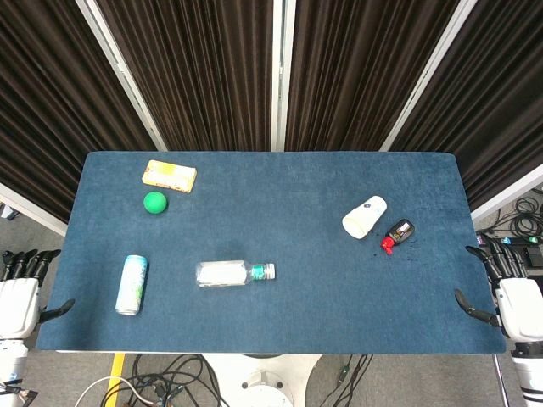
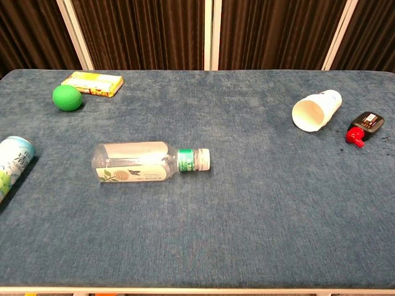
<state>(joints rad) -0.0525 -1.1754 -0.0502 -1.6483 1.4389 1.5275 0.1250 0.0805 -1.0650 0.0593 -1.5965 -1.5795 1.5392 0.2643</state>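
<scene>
Your left robot hand (image 1: 19,292) rests empty, fingers spread, beside the tabletop (image 1: 280,314), can (image 1: 132,285) nearest; your right robot hand (image 1: 509,292) likewise (small dark bottle (image 1: 399,233) closest).

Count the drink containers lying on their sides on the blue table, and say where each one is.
3. A can lies near the left edge, a clear bottle near the front middle, and a white cup at the right beside a small red-capped bottle. None looks hidden.

Pale green-and-white can (image 1: 132,285) lies on its side near the table's front left corner, nearest the left hand. Small black bottle with a red cap (image 1: 397,234) lies flat at right, just beside a tipped white cup (image 1: 365,217).
</scene>
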